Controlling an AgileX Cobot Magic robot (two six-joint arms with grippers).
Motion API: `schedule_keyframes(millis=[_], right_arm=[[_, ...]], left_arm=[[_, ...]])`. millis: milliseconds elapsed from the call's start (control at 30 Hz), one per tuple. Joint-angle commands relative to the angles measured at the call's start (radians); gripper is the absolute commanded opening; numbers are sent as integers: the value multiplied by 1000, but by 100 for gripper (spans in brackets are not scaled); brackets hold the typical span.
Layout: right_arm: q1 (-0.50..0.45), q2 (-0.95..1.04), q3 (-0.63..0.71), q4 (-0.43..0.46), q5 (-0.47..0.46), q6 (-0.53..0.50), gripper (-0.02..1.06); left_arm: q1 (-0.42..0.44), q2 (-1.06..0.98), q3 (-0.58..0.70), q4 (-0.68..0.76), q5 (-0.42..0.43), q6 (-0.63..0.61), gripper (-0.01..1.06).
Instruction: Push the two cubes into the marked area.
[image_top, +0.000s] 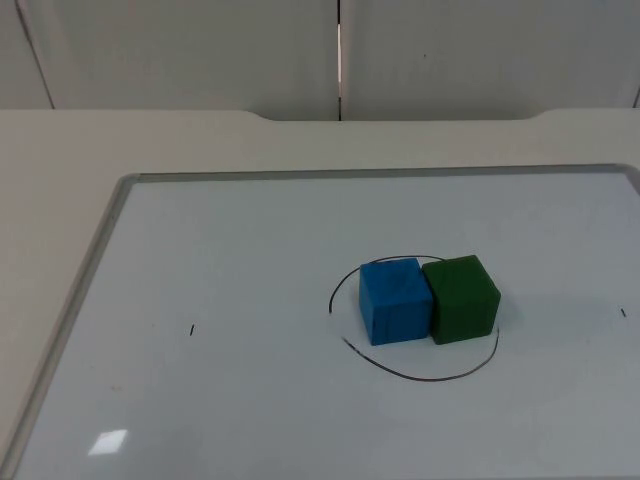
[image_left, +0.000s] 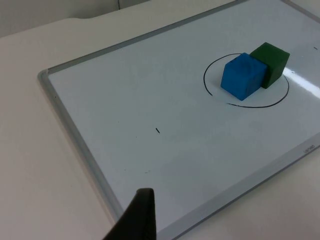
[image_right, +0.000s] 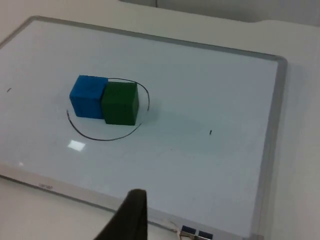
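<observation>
White worktop (image_top: 50, 150) under a grey partition wall (image_top: 200, 50), with a framed whiteboard (image_top: 100, 240) lying flat on it. On the board, a hand-drawn circle (image_top: 430, 380) as the marked area. Inside it, blue cube (image_top: 396, 300) and green cube (image_top: 462, 298), touching face to face, both flat on the board. Task judged as good as done.

Left tool (image_left: 137, 215) held off the board's near edge, well apart from the cubes; open or closed, cannot tell. Right tool (image_right: 130, 215) likewise waiting past the opposite long edge, well apart; open or closed, cannot tell.

Risks from here: blue sitting just beside the line on the left arm's side, green near the line on the right arm's side, so little margin either way. Because of the contact, any further nudge on one cube likely to carry the other along and over the line. A low sweep on retreat could do the same.

No long axis in either cube. Taken as a pair, long axis along the board's length, from the left arm's side to the right's, faces turned slightly off the frame.
</observation>
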Motion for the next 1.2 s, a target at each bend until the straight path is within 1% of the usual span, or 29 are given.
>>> schedule_keyframes(millis=[0, 33, 367, 1167], right_arm=[[-60, -3, 3, -3, -5, -1, 105], [-60, -3, 3, -3, -5, -1, 105], [-188, -3, 3, -3, -5, -1, 105], [-195, -3, 3, 1, -5, -1, 105]], left_arm=[[2, -5, 6, 4, -11, -3, 105], [2, -5, 6, 4, -11, -3, 105], [2, -5, 6, 4, -11, -3, 105], [2, -5, 6, 4, -11, -3, 105]])
